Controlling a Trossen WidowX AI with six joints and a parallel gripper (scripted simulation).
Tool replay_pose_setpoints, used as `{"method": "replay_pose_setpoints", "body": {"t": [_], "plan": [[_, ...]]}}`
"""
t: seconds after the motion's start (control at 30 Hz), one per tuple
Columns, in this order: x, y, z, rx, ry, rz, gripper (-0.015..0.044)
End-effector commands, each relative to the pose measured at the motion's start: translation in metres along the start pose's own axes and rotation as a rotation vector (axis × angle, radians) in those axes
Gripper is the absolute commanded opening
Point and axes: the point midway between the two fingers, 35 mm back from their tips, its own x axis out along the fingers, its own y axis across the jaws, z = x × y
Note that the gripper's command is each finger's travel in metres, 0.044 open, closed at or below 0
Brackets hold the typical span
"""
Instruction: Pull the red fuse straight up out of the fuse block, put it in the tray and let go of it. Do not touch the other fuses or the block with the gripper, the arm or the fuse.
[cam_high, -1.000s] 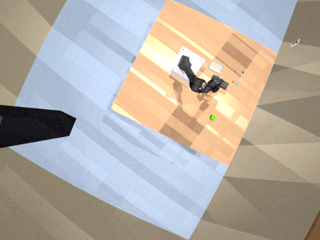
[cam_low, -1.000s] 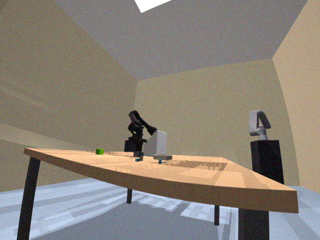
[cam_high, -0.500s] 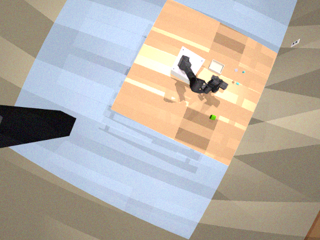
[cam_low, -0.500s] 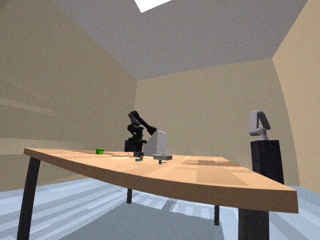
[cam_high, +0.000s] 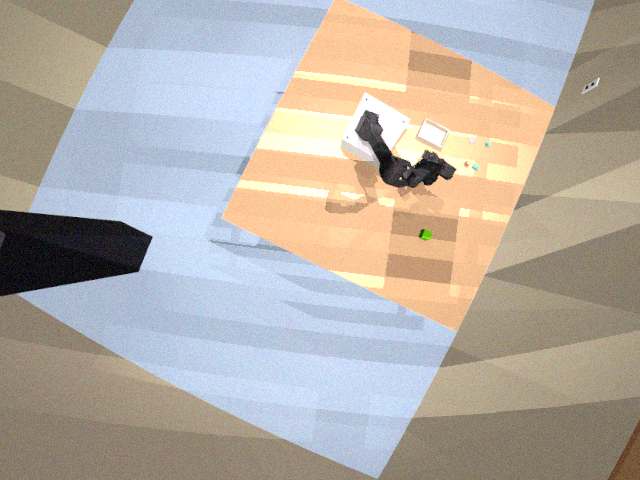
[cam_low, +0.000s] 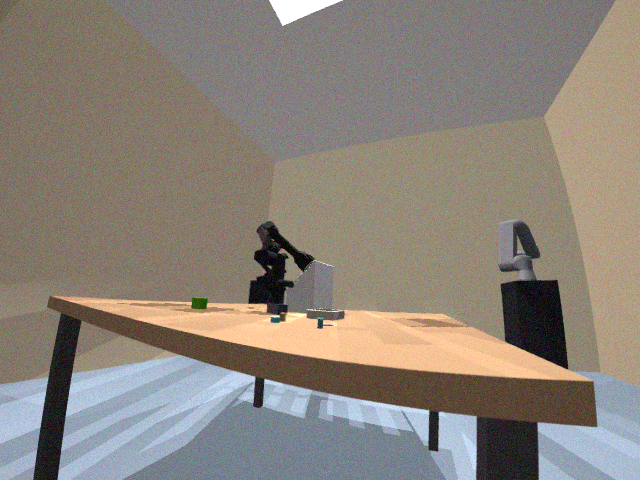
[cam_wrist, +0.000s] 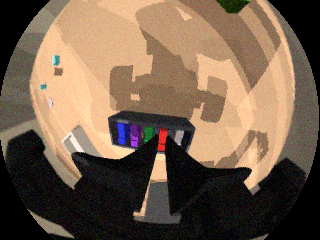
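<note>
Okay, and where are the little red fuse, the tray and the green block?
Red fuse (cam_wrist: 163, 136): wrist view, upper body.
Tray (cam_high: 422, 127) (cam_low: 325, 316) (cam_wrist: 70, 144): all three views, rim.
Green block (cam_high: 425, 234) (cam_low: 199, 303) (cam_wrist: 233, 4): all three, side.

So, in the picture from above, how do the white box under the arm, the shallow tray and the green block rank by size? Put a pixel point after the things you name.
1. White box (cam_high: 390, 121) (cam_low: 323, 286)
2. Shallow tray (cam_high: 418, 132) (cam_low: 325, 316) (cam_wrist: 83, 131)
3. Green block (cam_high: 425, 234) (cam_low: 199, 303) (cam_wrist: 233, 4)

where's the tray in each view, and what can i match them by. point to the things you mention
top: tray (cam_high: 419, 133) (cam_low: 325, 315) (cam_wrist: 66, 146) right of the white box (cam_high: 383, 120) (cam_low: 322, 284)
exterior: just right of centre, below the white box
wrist: lower left
shared landmark: green block (cam_high: 425, 234) (cam_low: 199, 303) (cam_wrist: 233, 4)
</note>
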Motion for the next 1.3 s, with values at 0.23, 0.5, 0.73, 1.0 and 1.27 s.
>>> {"method": "replay_pose_setpoints", "body": {"t": [0.23,0.5,0.73,1.0,1.27], "plan": [[-0.001,0.0,0.0,0.0,0.0,0.0,0.0],[-0.005,0.0,0.0,0.0,0.0,0.0,0.0],[-0.009,0.0,0.0,-0.001,0.0,0.0,0.0],[-0.012,0.001,0.001,-0.001,0.0,0.0,0.0],[-0.016,0.001,0.001,-0.001,0.0,0.0,0.0]]}}
